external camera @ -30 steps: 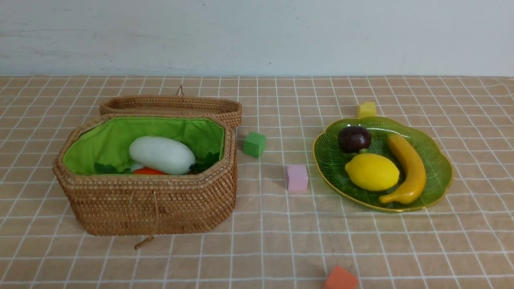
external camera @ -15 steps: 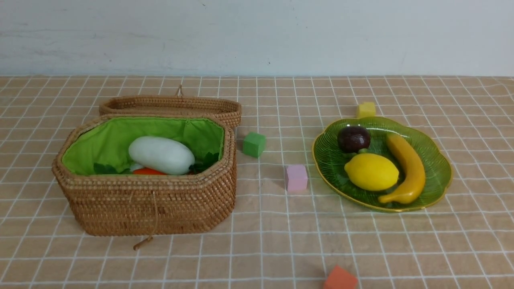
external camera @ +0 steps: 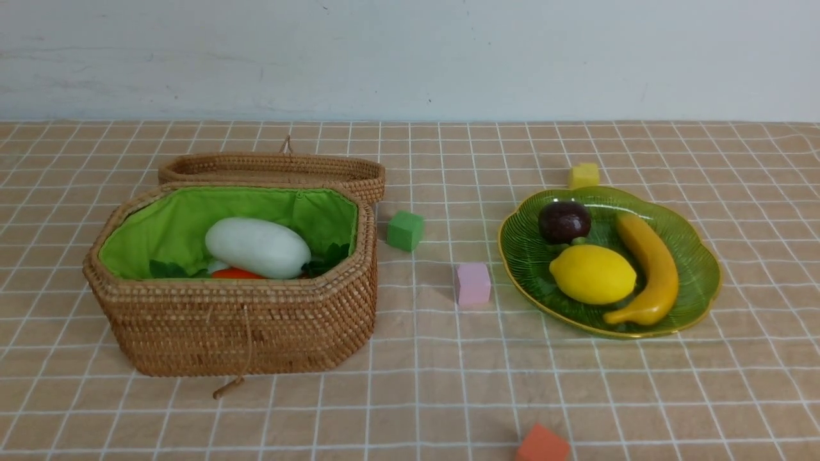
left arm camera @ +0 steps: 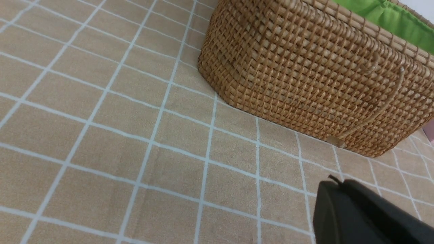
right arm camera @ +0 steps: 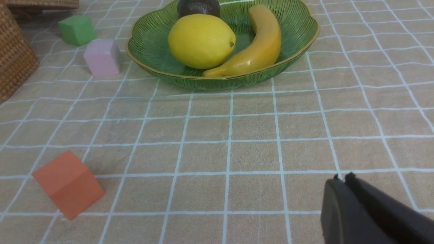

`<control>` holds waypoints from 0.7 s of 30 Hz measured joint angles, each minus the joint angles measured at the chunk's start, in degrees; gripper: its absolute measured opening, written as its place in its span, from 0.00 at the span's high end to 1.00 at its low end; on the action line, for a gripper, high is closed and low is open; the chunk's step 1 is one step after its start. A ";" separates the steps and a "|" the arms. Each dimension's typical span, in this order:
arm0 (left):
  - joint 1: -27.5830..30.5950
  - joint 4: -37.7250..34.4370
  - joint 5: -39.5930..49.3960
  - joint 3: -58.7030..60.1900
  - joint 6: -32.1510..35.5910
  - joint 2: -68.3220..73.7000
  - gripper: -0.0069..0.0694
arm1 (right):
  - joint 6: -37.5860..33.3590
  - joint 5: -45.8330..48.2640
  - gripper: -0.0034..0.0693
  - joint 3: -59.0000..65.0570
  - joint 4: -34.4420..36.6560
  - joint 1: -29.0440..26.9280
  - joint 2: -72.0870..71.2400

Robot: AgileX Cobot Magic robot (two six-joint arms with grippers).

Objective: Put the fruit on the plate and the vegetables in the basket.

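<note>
Front view shows neither arm; only the wrist views catch a dark edge of each end effector. The left end effector point(left arm camera: 339, 184) appears as a black block with its tips pressed together, clenched on nothing, above the checked surface point(left arm camera: 101, 135) just beside the basket point(external camera: 243, 320). The right end effector point(right arm camera: 342, 179) likewise shows closed tips with nothing between them, low over the surface and well apart from the plate point(external camera: 698, 282).

Inside the basket, the white radish point(external camera: 257, 247) lies on top. Only a sliver of the orange carrot point(external camera: 237, 273) shows beneath it, and dark green leaves point(external camera: 330, 256) peek out at the lining. The eggplant cannot be made out. The lid point(external camera: 275, 168) lies open behind the basket.

On the plate sit the lemon point(external camera: 593, 274), the banana point(external camera: 650, 269) and the dark maroon fruit point(external camera: 564, 221), the last cut off at the frame edge in the right wrist view.

A green cube point(external camera: 405, 230), a pink cube point(external camera: 473, 283) and a yellow cube point(external camera: 584, 175) rest on the surface; the orange cube point(external camera: 543, 445) is cut off at the front view's lower edge.

No writing is legible.
</note>
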 joint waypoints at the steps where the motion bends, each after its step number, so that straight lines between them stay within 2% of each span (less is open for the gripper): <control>1: 0.00 0.00 0.00 0.00 0.00 0.00 0.93 | 0.00 0.00 0.92 0.00 0.00 0.00 0.00; 21: 0.00 0.00 0.00 0.00 0.00 0.00 0.91 | 0.00 0.00 0.90 0.00 0.00 0.00 0.00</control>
